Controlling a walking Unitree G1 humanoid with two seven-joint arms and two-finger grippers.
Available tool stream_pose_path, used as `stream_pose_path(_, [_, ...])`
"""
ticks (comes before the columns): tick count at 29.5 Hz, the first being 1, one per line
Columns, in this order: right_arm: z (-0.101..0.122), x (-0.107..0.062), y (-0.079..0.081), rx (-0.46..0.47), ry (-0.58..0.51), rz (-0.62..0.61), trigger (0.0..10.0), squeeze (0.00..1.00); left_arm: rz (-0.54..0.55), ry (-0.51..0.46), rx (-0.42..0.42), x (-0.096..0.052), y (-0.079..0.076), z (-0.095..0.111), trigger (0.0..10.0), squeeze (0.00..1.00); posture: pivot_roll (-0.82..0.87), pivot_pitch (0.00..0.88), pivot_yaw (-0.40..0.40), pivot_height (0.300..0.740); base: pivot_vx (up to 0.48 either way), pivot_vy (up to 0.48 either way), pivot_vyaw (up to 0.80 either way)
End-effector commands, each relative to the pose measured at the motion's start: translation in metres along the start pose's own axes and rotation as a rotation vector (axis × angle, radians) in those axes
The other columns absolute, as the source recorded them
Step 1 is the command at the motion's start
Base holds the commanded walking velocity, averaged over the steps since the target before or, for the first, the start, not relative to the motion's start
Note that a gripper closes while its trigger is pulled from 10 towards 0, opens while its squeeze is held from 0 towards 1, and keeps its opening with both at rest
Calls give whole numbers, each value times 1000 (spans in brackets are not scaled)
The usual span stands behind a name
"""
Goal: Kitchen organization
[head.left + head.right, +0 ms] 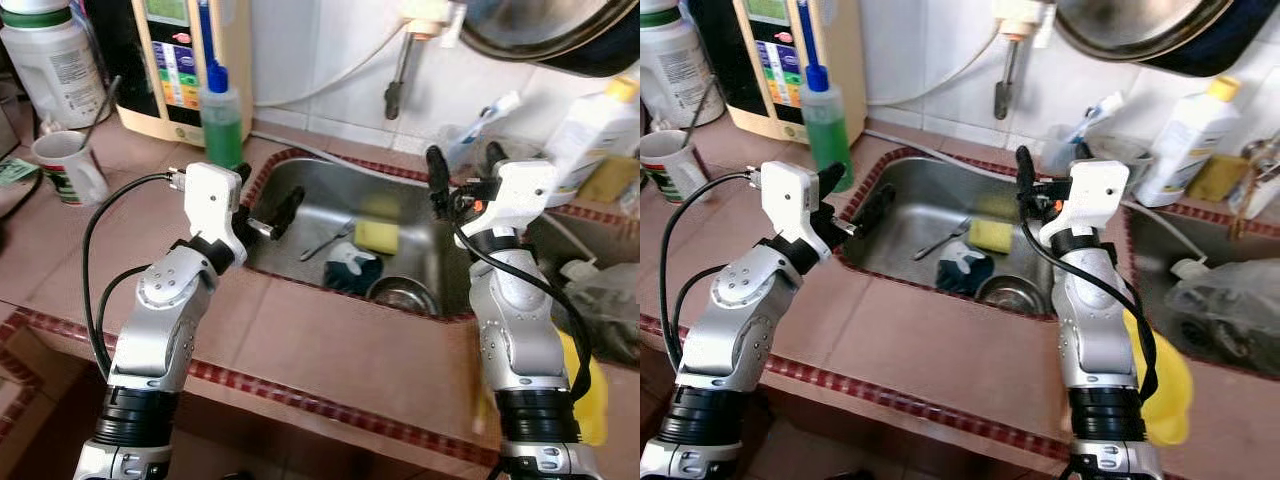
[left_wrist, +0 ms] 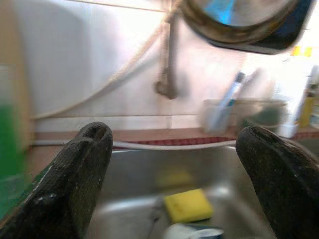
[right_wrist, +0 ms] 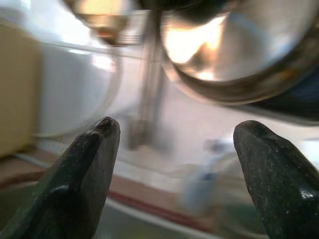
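Both arms hover at the stainless steel sink (image 1: 300, 190) in the centre of the head view, each claw spread wide and holding nothing. The left gripper (image 1: 268, 207) hangs over the sink's left rim; the right gripper (image 1: 462, 172) points up over its right rim.

The things to tidy lie in the basin: a yellow rectangular sponge (image 1: 377, 236), a dark blue and white cloth-like bundle (image 1: 354, 270), a round metal bowl (image 1: 404, 296) and what looks like a metal utensil (image 1: 324, 243).

Risks, as I judge them: the left gripper sits just beside the green liquid bottle with a blue cap (image 1: 221, 115), which a sideways swing could topple. Reaching up, the right gripper could strike the large dark pan (image 1: 540, 30) hanging at the upper right.

The beige wall appliance with a coloured button panel (image 1: 180, 60) and the white jar (image 1: 50, 60) carry labels, too blurred to read.
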State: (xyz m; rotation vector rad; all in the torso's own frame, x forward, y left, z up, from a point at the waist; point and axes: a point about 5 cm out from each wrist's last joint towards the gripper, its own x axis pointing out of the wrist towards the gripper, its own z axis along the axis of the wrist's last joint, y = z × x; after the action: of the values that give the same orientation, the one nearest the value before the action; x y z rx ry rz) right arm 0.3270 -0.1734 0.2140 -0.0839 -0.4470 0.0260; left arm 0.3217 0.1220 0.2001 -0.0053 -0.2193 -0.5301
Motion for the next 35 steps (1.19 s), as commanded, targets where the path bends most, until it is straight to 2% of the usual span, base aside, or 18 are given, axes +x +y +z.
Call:
stream_pose_path(1, [6, -2, -3, -36, -35, -24, 10000, 0, -4, -4, 8, 1, 1, 1, 10000, 0, 8, 0, -78, 740, 0, -480, 0])
stream_pose_path(6, [4, -3, -6, -59, -39, -43, 10000, 0, 0, -5, 10, 1, 3, 1, 10000, 0, 5, 0, -75, 740, 0, -480, 0])
stream_pose_path(28, [1, -8, -1, -83, -30, -7, 10000, 0, -11, -13, 10, 0, 3, 1, 10000, 0, 5, 0, -84, 740, 0, -476, 0])
stream_pose_path(32, [-1, -10, 0, -74, -19, -4, 10000, 0, -9, -25, -34, -2, 3, 2, 10000, 0, 4, 0, -85, 740, 0, 0, 0])
stream_pose_path(35, [-6, -18, 2, -57, 8, 9, 10000, 0, -27, 7, -27, -7, 1, -2, 10000, 0, 0, 0, -83, 740, 0, 0, 0])
